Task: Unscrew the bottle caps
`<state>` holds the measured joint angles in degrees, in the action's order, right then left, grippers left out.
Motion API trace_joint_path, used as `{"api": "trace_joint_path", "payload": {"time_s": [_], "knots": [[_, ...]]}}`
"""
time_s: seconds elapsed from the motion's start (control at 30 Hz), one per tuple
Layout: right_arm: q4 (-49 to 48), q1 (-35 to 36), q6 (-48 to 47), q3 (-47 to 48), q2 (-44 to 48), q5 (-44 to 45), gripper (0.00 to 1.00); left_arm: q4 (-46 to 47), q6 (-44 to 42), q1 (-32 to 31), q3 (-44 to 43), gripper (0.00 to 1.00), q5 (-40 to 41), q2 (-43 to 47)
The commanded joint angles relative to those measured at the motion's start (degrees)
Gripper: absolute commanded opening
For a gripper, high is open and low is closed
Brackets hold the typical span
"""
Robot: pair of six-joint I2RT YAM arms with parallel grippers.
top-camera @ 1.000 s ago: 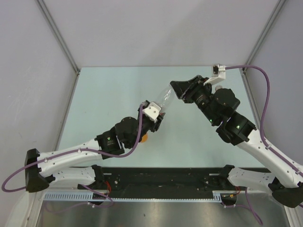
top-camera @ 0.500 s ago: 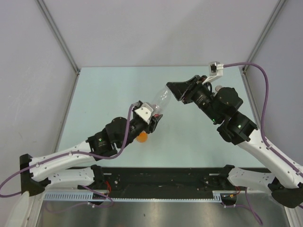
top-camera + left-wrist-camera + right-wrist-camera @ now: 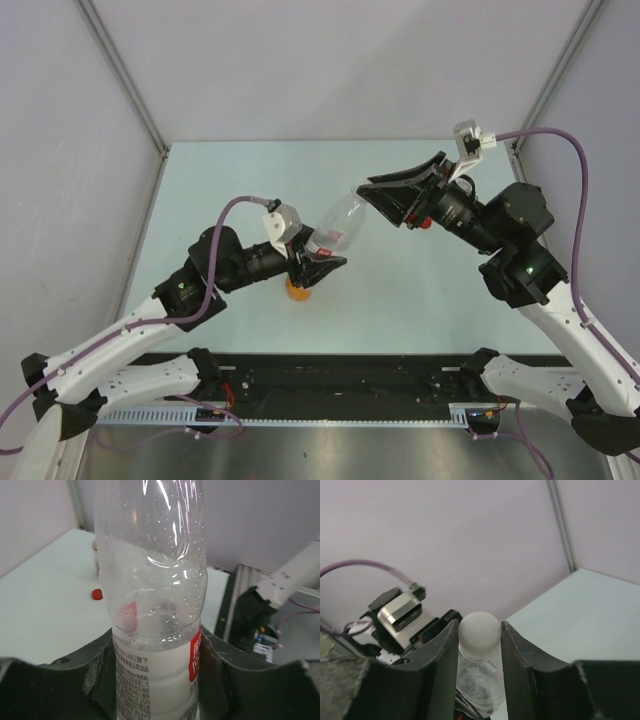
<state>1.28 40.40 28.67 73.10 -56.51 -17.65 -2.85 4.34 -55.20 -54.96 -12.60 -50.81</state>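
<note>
the left gripper [image 3: 316, 262] was clamped on the labelled lower body of the clear bottle [image 3: 338, 226], holding it tilted in the air above the middle of the tabletop [image 3: 230, 190]. the right gripper [image 3: 385, 203] had its jaws closed on the bottle's white cap [image 3: 479, 628]. a round orange object [image 3: 298, 291] sat on the tabletop, partly hidden under the left gripper, and a red cap [image 3: 96, 594] lay loose on the tabletop.

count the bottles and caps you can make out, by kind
bottles: 1 (clear bottle)
caps: 2 (white cap, red cap)
total: 3, anything hidden not counted
</note>
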Motion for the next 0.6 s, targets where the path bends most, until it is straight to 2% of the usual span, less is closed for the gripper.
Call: {"api": "trace_joint_path", "payload": {"time_s": [0.0,0.03,0.07,0.27,0.53,0.57], "knots": [[0.57,-0.24,-6.33,0.29,-0.97,-16.43,0.0,3.73,3.56,1.67,-5.33,0.0,-28.34,0.71],[0.31,-0.24,-6.86,0.29,-0.8,-18.54,0.0,3.99,4.27,2.2,-5.94,0.0,-32.53,0.62],[-0.57,-0.15,-7.22,0.29,-0.45,-22.82,0.0,4.86,5.75,3.07,-6.3,0.0,-34.66,0.45],[-4.26,-0.15,-7.66,0.29,0.09,-35.32,0.0,8.56,11.73,4.22,-8.76,0.0,-48.28,-2.19],[-3.22,0.2,-10.21,0.29,0.35,-46.76,0.0,20.24,20.52,4.57,-9.47,0.0,-57.88,-5.53],[-2.26,0.46,-10.82,0.38,0.26,-47.64,0.0,24.69,24.01,4.57,-9.2,0.0,-58.5,-6.31]]}}
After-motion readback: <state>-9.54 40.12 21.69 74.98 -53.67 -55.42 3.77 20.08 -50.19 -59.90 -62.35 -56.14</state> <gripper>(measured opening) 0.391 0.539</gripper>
